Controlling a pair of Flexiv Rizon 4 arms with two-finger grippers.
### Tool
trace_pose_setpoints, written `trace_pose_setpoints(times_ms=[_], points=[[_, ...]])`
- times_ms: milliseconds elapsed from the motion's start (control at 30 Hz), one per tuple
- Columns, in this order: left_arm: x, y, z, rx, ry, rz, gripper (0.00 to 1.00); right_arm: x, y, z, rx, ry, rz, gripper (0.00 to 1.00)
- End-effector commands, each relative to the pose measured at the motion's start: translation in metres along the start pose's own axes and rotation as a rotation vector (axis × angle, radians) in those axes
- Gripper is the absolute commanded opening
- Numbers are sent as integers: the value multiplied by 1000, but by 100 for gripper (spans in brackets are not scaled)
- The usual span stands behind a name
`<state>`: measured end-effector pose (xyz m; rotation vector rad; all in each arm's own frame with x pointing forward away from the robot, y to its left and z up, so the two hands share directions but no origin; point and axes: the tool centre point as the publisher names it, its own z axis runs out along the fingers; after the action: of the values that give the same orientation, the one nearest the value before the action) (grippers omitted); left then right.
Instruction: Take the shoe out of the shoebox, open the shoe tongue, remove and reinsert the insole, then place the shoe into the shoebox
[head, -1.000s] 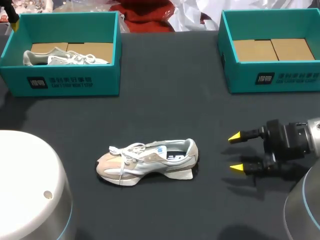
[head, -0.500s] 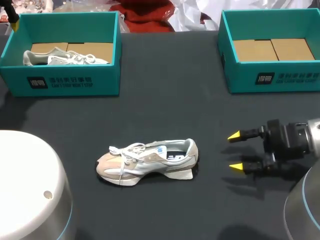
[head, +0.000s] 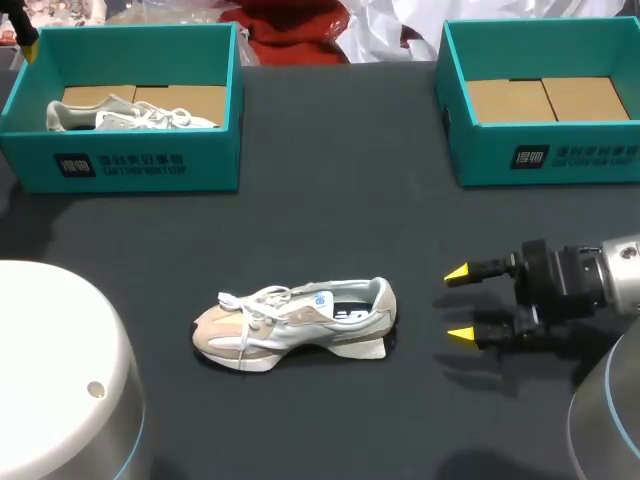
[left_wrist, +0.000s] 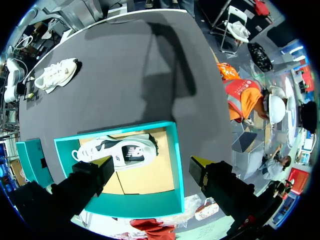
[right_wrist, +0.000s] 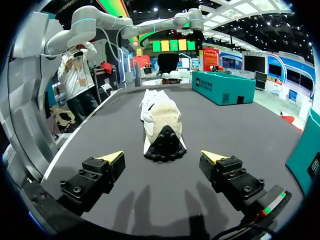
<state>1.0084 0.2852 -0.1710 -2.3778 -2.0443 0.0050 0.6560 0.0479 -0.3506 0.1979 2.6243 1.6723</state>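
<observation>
- Shoe (head: 295, 322) sits mid-table, out of any box.
- Right gripper (head: 459, 303) at its 3 o'clock, fingers apart, not touching.
- Left gripper (left_wrist: 152, 161) spread wide above the 10 o'clock box (head: 120, 165).

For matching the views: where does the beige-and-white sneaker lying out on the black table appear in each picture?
Head view: the beige-and-white sneaker lies at the centre, its heel toward the right gripper.
Left wrist view: the sneaker lies far beyond the box under the left gripper.
Right wrist view: the sneaker is straight ahead of the gripper, heel nearest.
Shared landmark: the teal cardboard shoebox holding a second pale sneaker.
</observation>
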Motion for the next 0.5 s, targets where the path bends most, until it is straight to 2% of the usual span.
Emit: trace_pose_setpoints(times_ms=[33,500], points=[[0,0,0,0,2,1,100,0,0,7,2,0,1,100],[0,0,0,0,2,1,100,4,6,32,-7,23,-4,100]])
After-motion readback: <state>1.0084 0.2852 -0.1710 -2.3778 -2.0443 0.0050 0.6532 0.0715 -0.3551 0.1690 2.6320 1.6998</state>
